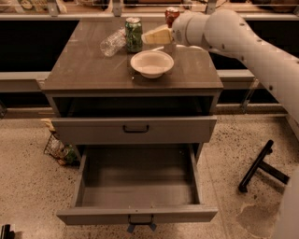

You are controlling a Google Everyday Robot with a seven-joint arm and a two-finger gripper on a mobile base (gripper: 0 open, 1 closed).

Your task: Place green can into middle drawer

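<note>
The green can (pixel 133 33) stands upright at the back of the cabinet top (pixel 84 70), next to a lying clear bottle. My gripper (pixel 156 35) hovers just right of the can at about its height, above the far rim of a white bowl, with the white arm reaching in from the right. The middle drawer (pixel 138 215) is pulled wide open below, and its deep grey interior holds nothing; a small dark handle and a bluish tag sit on its front panel.
A white bowl (pixel 152 63) sits in front of the can. A clear plastic bottle (pixel 112 43) lies to the can's left. A red-orange can (pixel 171 14) stands behind the gripper. The drawer front with a black handle (pixel 135 129) is above the open drawer. A black stand leg (pixel 259 165) lies on the floor at right.
</note>
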